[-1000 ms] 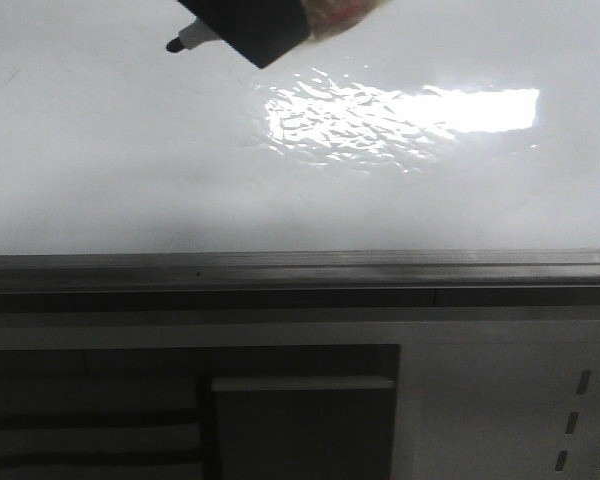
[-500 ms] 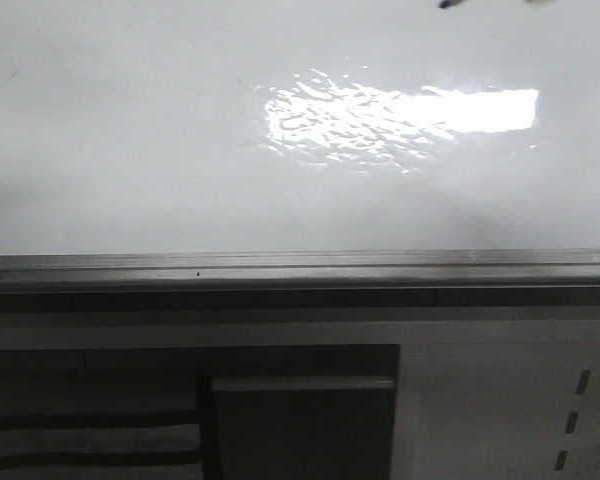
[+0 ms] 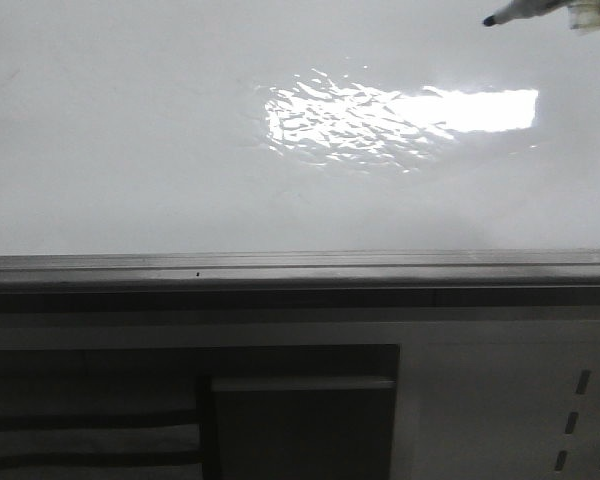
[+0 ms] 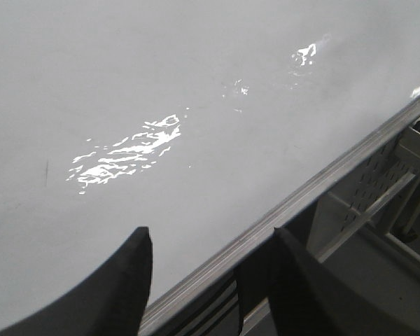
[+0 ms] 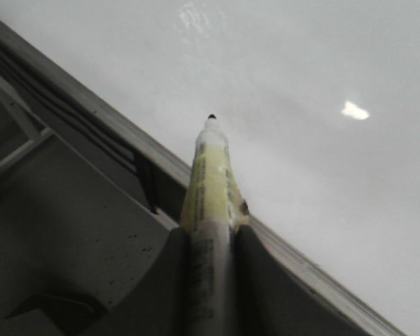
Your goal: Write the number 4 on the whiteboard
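- Nearest, the grey edge rail (image 3: 300, 268) runs across; beyond it the whiteboard (image 3: 130, 150) lies bare, no number 4 visible anywhere.
- Left gripper (image 4: 206, 280) hangs over the near edge, fingers apart, empty.
- Far right, the right gripper (image 5: 211, 262) clamps the marker (image 5: 211, 182), tip uncapped; contact with the board unclear.
- Writing looks not yet begun.

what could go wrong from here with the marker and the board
The marker is pinched around its middle by the right end effector, with its front part ahead of the fingers, so pressing down could tilt it or make it slip. In the front view its tip sits at the far edge of the frame, above the still blank whiteboard, so strokes there may fall out of sight.
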Controlling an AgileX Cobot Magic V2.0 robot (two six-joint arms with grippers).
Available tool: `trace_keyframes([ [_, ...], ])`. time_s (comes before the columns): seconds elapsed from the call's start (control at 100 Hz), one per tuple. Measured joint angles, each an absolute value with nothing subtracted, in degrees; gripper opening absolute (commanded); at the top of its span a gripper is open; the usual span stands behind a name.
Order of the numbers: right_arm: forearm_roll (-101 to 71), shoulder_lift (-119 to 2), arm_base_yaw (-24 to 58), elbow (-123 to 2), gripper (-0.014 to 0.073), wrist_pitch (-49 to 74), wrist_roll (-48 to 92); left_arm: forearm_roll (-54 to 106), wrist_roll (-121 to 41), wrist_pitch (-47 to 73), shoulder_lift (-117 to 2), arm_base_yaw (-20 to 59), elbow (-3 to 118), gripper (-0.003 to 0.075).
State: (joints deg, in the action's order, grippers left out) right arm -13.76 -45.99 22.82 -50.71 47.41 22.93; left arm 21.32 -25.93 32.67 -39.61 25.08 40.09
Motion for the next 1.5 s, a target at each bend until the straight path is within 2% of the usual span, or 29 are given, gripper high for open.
trace_keyframes([
  [0.28, -16.2, -60.8, 22.8, -64.9, -0.005, 59.4, 22.8, 21.5, -25.9, 32.3, -39.6, 25.1, 40.1, 0.0347],
  [0.36, -17.9, -62.3, 23.3, -65.2, -0.005, 56.7, 22.8, 21.5, -25.9, 32.2, -39.6, 25.1, 40.1, 0.0347],
  [0.53, -20.9, -62.6, 26.8, -59.4, -0.005, 43.1, 22.8, 21.6, -25.9, 32.2, -39.6, 25.1, 40.1, 0.0347],
  [0.81, -21.0, -67.5, 27.3, -58.8, -0.005, 35.1, 22.4, 21.6, -25.9, 31.8, -39.6, 25.1, 40.1, 0.0347],
  [1.25, -21.6, -76.1, 27.7, -59.4, -0.005, 34.6, 22.3, 21.6, -25.9, 30.6, -39.6, 25.1, 40.1, 0.0347],
  [1.5, -21.2, -71.2, 19.3, -59.2, -0.005, 43.1, 22.1, 21.7, -25.9, 29.7, -39.6, 25.1, 40.1, 0.0347],
])
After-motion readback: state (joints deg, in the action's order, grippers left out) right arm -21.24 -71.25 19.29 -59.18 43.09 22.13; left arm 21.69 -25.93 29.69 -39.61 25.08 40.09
